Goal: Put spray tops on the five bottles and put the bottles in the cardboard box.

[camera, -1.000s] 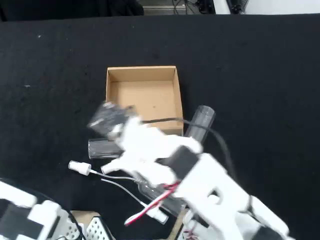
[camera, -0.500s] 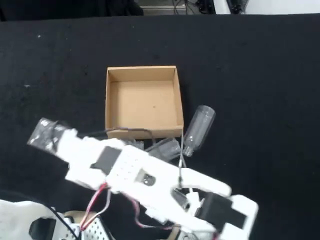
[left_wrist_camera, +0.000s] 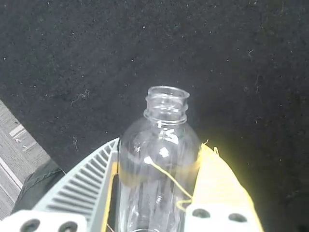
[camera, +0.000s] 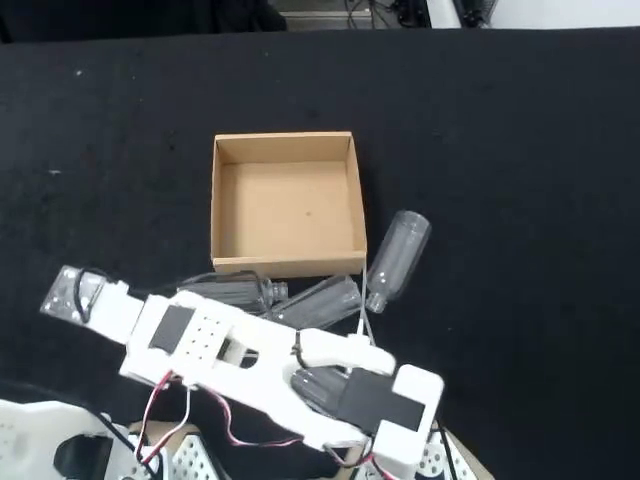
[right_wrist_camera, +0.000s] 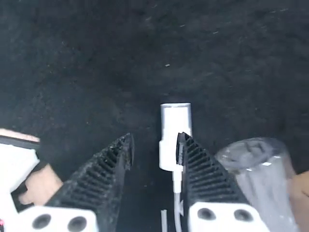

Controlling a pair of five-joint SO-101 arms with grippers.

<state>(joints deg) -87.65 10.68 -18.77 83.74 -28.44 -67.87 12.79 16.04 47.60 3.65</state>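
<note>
At the left end effector: closed on the held bottle. A grey ribbed finger and a yellow finger press opposite sides just under its shoulder. The threaded neck is bare and points out over the black surface.
Right end effector: jaws partway open, gripping nothing. The white spray top lies between them, against one black finger and clear of the other. Its thin dip tube trails back toward the wrist, and a neighbouring bottle lies just beside.
Cardboard box: no bottles inside.
Loose bottles: a side bottle lies beside one wall of the box, and two front bottles lie along its near wall.
Bottle handling: likely light, thin-walled and slick. A hard squeeze could dent it, and a weak one could let it twist. A body grip keeps the neck free for threading.
Spray top handling: probably tiny and light, with a floppy tube. It is best pinched across the white head, leaving the tube free to feed into the neck.
</note>
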